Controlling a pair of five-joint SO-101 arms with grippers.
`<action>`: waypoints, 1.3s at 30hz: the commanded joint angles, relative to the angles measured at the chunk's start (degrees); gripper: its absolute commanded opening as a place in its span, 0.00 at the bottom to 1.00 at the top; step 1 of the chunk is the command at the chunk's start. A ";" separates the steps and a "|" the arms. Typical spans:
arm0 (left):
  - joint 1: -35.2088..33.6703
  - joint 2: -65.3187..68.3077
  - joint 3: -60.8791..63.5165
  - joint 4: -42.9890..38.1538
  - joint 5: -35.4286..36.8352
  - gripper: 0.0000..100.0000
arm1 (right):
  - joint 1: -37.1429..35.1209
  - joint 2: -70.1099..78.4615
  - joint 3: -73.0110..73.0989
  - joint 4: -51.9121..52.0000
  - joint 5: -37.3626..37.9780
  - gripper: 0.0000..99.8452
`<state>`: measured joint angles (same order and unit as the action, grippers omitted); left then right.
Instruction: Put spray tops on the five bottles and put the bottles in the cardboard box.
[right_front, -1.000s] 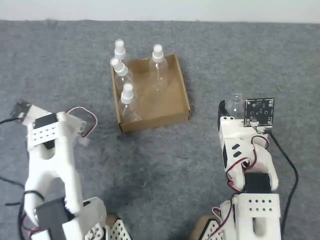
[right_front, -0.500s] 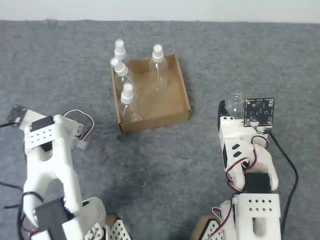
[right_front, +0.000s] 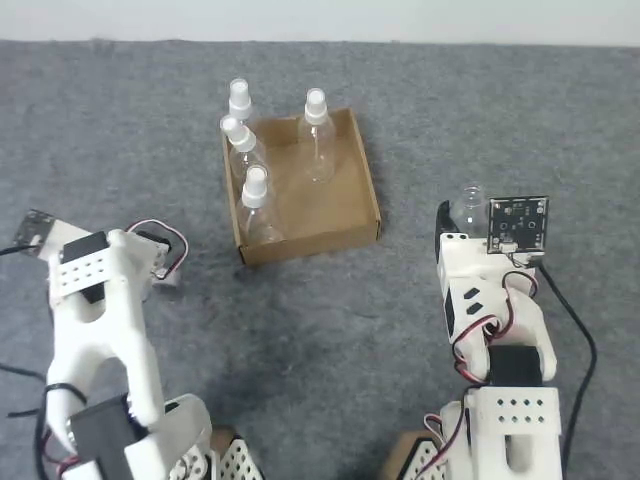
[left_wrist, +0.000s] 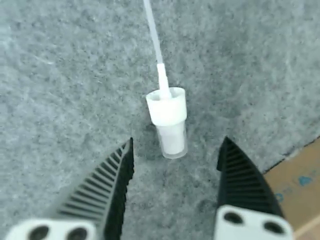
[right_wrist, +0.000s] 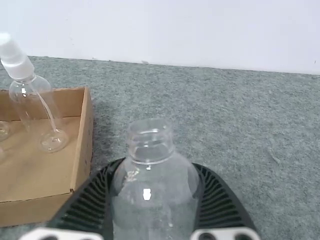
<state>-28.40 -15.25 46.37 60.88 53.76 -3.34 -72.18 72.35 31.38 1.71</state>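
Now that the open left gripper (left_wrist: 177, 145) is drawn over the spray top (left_wrist: 167, 107), the bottle (right_wrist: 149, 140) clamped in the right gripper (right_wrist: 152, 175) can be capped.

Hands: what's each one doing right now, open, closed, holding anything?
Left hand: open, straddling the loose spray top, not gripping it.
Right hand: closed on the uncapped bottle.

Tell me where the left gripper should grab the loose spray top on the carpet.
Grip the spray top by its white collar, its widest part, not the thin dip tube. Come straight down: it lies flat between the open jaws of the left gripper.
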 joint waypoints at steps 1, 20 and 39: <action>-0.09 -0.53 -0.57 0.53 0.70 0.25 | -0.22 -1.54 -0.97 -1.54 0.00 0.04; -0.09 -1.05 -12.00 17.14 0.53 0.25 | -0.48 -1.36 -0.88 -1.54 0.00 0.04; -0.35 -0.62 -23.16 28.92 -21.27 0.25 | -0.22 -1.54 -0.88 -1.54 0.00 0.04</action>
<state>-28.40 -15.25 27.21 87.16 41.98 -3.34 -72.18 72.35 31.38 1.71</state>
